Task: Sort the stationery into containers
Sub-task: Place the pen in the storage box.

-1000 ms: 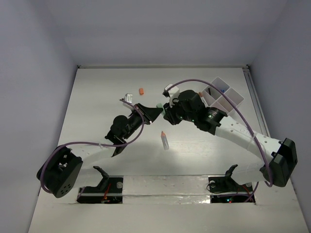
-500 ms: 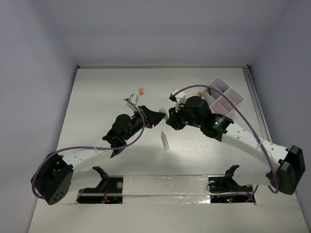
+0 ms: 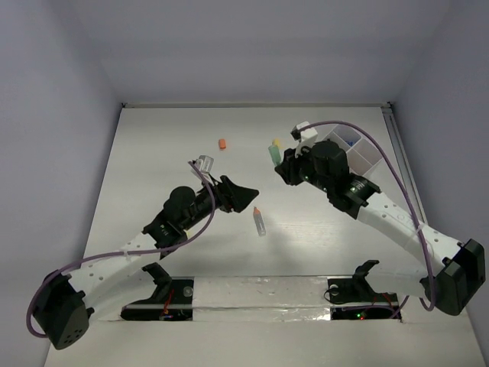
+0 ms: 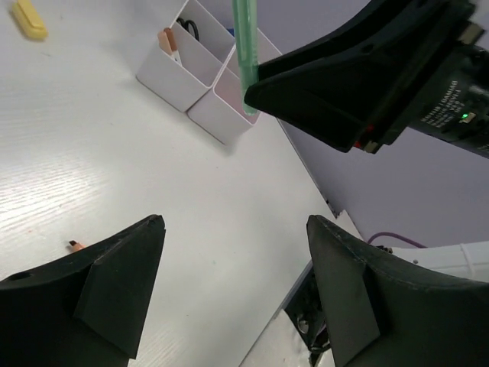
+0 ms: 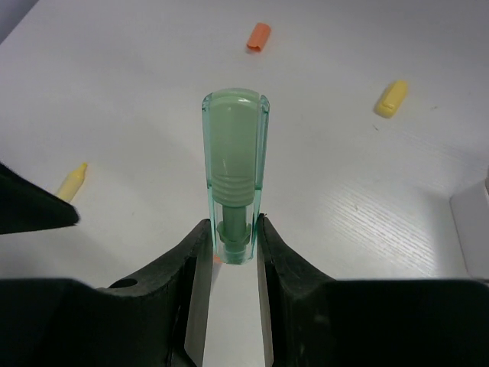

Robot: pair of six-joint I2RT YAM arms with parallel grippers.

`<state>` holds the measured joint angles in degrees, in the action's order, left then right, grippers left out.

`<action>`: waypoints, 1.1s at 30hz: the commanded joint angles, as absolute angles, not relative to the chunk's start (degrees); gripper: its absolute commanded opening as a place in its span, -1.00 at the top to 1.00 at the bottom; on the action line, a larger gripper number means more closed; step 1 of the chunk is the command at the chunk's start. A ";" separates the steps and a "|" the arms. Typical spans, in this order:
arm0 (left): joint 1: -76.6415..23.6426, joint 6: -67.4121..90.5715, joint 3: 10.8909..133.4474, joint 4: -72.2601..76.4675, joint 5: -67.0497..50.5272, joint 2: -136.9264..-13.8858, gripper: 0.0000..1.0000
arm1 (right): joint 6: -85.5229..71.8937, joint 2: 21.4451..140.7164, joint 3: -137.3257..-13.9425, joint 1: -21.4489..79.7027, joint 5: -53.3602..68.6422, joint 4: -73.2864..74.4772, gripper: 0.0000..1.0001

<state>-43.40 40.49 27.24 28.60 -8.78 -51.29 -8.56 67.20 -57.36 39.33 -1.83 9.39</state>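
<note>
My right gripper (image 5: 231,237) is clamped on the translucent green capped pen (image 5: 234,153), whose long axis points away from the white divided plastic tray (image 3: 365,150) near its right. My left gripper (image 4: 235,225) stands open and empty, farther off.

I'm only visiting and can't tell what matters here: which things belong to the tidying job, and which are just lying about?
Part of the job: green pen in the right hand, orange bit, yellow bit, orange-tipped tube, white tray.
Just there: purple cable, table.
</note>
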 commanded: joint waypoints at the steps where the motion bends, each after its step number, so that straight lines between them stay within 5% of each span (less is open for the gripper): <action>1: -43.07 36.30 29.27 26.90 -6.24 -46.69 -0.45 | -10.45 66.88 -58.27 36.31 -4.30 13.94 1.00; 10: -43.07 31.55 22.68 24.43 -4.31 -35.27 -0.47 | -18.01 72.68 -59.68 21.28 3.68 32.50 1.00; 19: -43.07 31.03 16.61 27.77 -4.74 -28.31 -0.47 | -19.60 73.03 -58.71 1.43 24.33 36.73 1.00; 33: -43.07 31.38 15.03 27.34 -5.80 -23.91 -0.49 | -24.61 76.99 -59.33 -13.26 43.51 34.63 1.00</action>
<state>-43.29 31.97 15.33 24.60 -5.43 -25.08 -23.27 77.19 -57.65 -11.94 38.06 35.81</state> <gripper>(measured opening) 0.742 0.317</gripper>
